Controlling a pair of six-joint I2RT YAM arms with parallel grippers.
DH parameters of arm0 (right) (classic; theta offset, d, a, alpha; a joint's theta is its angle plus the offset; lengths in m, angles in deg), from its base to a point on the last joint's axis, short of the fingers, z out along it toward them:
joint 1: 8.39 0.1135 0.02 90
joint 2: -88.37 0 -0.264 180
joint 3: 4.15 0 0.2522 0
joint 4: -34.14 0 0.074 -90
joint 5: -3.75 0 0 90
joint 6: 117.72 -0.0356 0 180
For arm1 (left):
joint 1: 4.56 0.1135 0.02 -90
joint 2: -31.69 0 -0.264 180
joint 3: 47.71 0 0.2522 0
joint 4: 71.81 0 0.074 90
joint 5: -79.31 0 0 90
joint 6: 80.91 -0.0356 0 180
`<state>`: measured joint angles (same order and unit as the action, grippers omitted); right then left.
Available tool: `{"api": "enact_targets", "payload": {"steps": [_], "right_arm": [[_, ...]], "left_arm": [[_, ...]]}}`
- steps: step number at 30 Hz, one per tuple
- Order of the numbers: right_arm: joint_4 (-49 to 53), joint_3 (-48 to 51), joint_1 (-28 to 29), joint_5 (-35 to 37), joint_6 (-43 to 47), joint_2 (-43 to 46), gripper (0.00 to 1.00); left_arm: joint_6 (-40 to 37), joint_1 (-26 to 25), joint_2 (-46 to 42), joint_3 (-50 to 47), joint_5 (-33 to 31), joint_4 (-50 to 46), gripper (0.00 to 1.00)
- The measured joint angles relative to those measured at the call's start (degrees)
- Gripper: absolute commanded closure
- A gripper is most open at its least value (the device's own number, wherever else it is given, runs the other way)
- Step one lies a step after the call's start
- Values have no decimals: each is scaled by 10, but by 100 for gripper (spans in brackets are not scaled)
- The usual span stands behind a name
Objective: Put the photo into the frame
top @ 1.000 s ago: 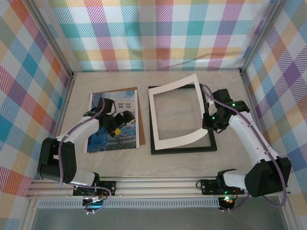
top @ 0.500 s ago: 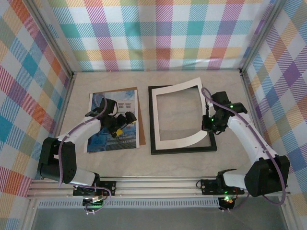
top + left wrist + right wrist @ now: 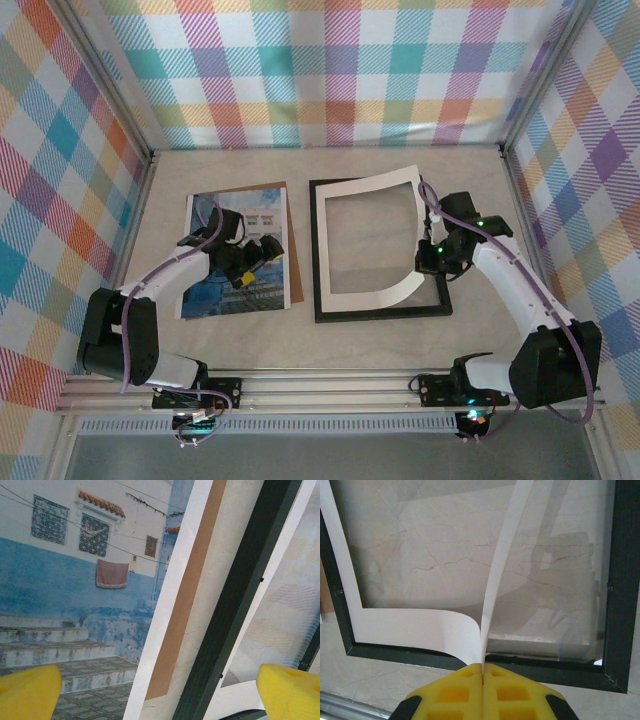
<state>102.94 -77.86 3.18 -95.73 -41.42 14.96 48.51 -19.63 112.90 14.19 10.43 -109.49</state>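
Over the partly arm-hidden photo (image 3: 262,288), left jaws wide; right jaws tight on curled mat (image 3: 365,183).

black frame (image 3: 380,312), blue-white photo (image 3: 255,295) (white mat (image 3: 420,625))

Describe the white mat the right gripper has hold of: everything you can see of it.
The white mat is a thin, flexible, paper-like sheet with a large rectangular window cut out. It lies over the black frame, mostly flat on its left side, while its right side curls up off the frame. The right gripper is shut on its near right corner, with yellow fingers pinching the sheet edge-on so the strip stands nearly vertical there. Its far edge bows too. No tear is visible.
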Motion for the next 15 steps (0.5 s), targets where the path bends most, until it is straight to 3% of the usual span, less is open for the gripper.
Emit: {"api": "enact_targets", "payload": {"steps": [4,13,15], "right_arm": [[-6,2,0,0,-8,-9,82],[-8,2,0,35,-21,-10,39],[-8,2,0,49,-24,-10,25]], "left_arm": [[0,-3,-7,-4,-8,1,0],[0,-3,-14,-17,-12,1,0],[0,-3,-14,-17,-12,1,0]]}}
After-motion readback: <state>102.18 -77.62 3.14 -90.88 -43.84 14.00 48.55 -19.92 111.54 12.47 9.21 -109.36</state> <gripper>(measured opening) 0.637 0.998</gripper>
